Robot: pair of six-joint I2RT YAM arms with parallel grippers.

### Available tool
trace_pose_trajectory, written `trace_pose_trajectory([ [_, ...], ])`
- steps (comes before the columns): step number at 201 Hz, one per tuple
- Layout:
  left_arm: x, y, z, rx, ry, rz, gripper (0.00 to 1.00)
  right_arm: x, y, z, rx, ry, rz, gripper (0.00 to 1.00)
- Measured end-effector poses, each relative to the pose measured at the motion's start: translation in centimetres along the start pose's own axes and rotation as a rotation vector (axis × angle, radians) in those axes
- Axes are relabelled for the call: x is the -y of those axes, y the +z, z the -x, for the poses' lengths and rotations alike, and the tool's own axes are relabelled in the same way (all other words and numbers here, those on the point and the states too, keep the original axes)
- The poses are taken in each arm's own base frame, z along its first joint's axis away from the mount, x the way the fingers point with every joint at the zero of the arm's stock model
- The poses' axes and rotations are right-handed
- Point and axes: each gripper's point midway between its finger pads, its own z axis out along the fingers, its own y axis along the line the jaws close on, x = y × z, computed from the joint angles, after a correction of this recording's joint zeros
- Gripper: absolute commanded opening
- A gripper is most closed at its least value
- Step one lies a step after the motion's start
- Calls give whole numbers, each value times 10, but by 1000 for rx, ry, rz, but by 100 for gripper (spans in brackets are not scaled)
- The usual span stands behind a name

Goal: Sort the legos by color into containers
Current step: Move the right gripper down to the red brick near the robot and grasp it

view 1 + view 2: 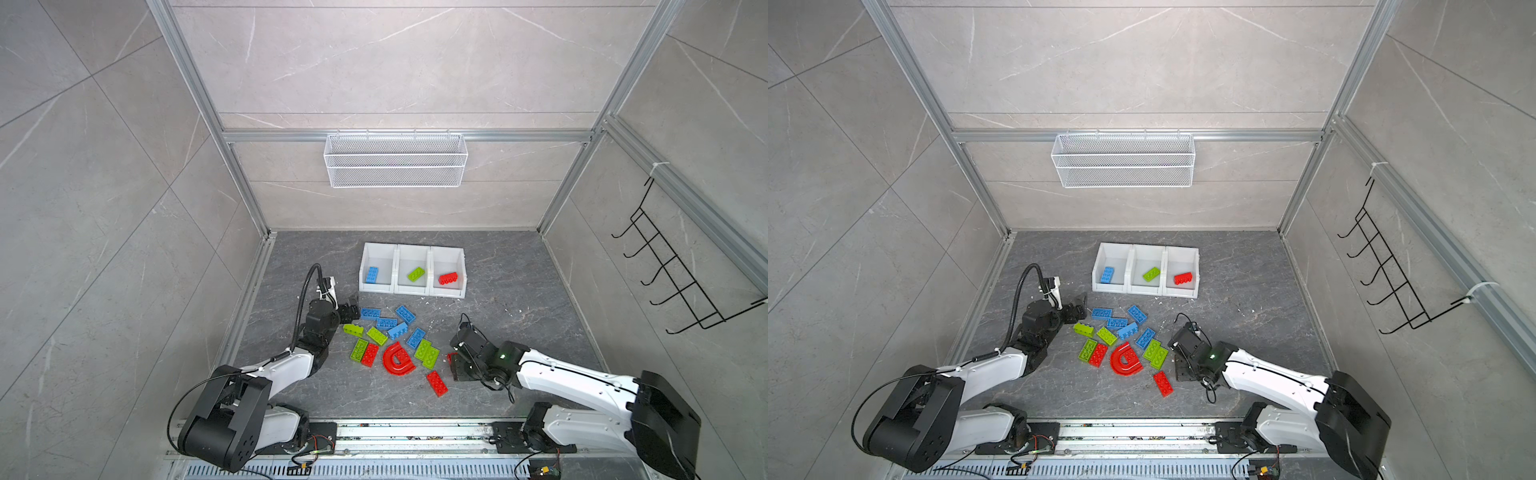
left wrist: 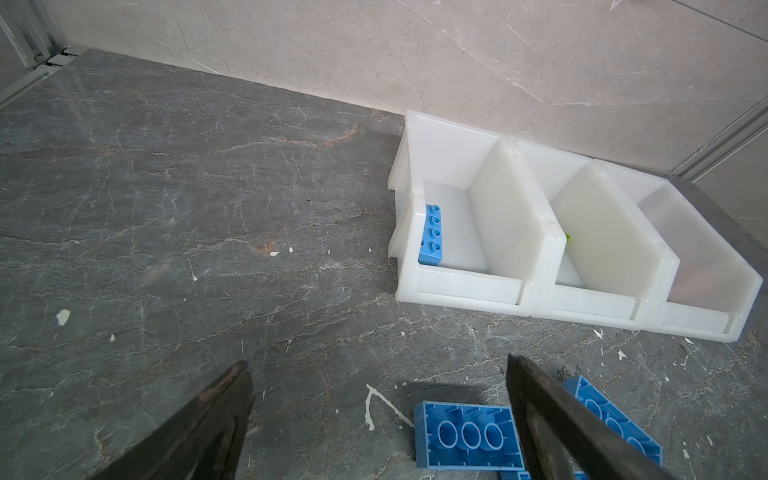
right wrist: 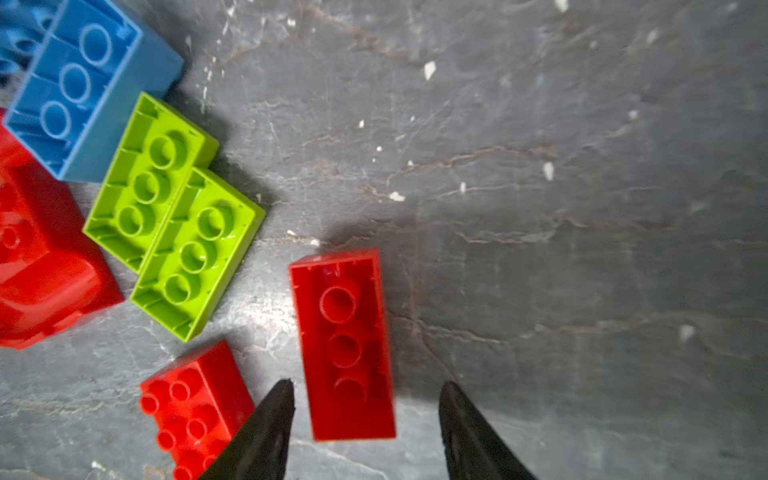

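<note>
Your loose legos [image 1: 397, 331] lie in a heap mid-table in both top views, and the containers [image 1: 397, 266] stand at 12 o'clock from that heap. Each bin holds one piece: a blue brick [image 1: 371, 275] in the 9 o'clock bin, a green brick [image 1: 416, 274] in the middle bin and a red brick [image 1: 448, 278] in the 3 o'clock bin.

Your left gripper [image 2: 378, 361] hangs at 10 o'clock of the heap with its jaws spread wide and nothing between them. An upturned blue brick [image 2: 467, 436] lies on the table just ahead, partly behind one finger.

Your right gripper [image 3: 368, 383] sits low at 4 o'clock of the heap. Its jaws are apart and straddle one end of an upturned red brick [image 3: 345, 345]. One finger is almost against the brick's side, the other stands clear, so nothing is clamped. A red arch [image 1: 398, 360] lies at the heap's 6 o'clock.
</note>
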Motion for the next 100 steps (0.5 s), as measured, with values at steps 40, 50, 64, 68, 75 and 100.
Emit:
trace_pose_trajectory([
  [40, 0, 0, 0, 0, 0, 0, 97, -10, -20, 18, 33, -49, 15, 62],
  [50, 0, 0, 0, 0, 0, 0, 97, -15, -20, 23, 27, -69, 10, 63],
  [64, 0, 0, 0, 0, 0, 0, 97, -19, -13, 26, 5, -98, -10, 63],
  [68, 0, 0, 0, 0, 0, 0, 97, -19, -11, 26, -5, -107, -18, 63],
  [75, 0, 0, 0, 0, 0, 0, 97, -19, -6, 25, -22, -120, -33, 63],
  [100, 0, 0, 0, 1, 0, 1, 97, -13, 12, 17, -86, -157, -95, 63],
])
